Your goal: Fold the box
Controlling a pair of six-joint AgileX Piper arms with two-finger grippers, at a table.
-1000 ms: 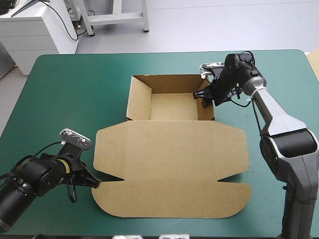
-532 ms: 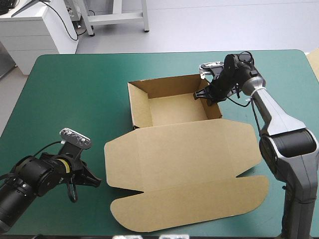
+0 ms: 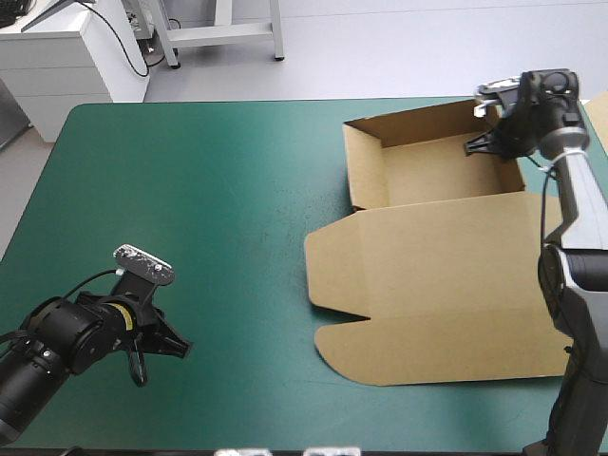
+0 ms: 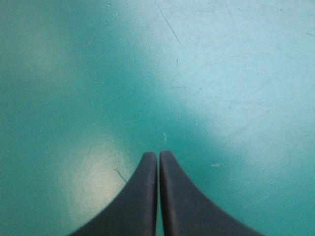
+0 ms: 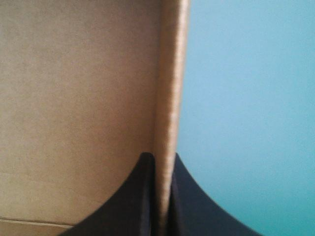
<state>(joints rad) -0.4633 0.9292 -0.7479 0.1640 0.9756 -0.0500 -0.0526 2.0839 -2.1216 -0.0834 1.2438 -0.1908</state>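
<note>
The brown box lies at the table's far right as an open tray with raised walls. Its lid spreads flat toward the near edge, reaching the right edge of the table. My right gripper is at the tray's right wall, and in the right wrist view its fingers pinch that wall's edge, one finger on each side. My left gripper rests low over the teal-green cover at the near left, far from the box. Seen from the left wrist, that gripper is shut with nothing in it.
A white cabinet and a metal frame stand beyond the table's far edge. The teal-green cover lies bare across the left and middle of the table.
My right gripper shut on the tray's right wall and dragged the whole box to the right and a little away. The lid's notch left my left gripper, which stayed put.
</note>
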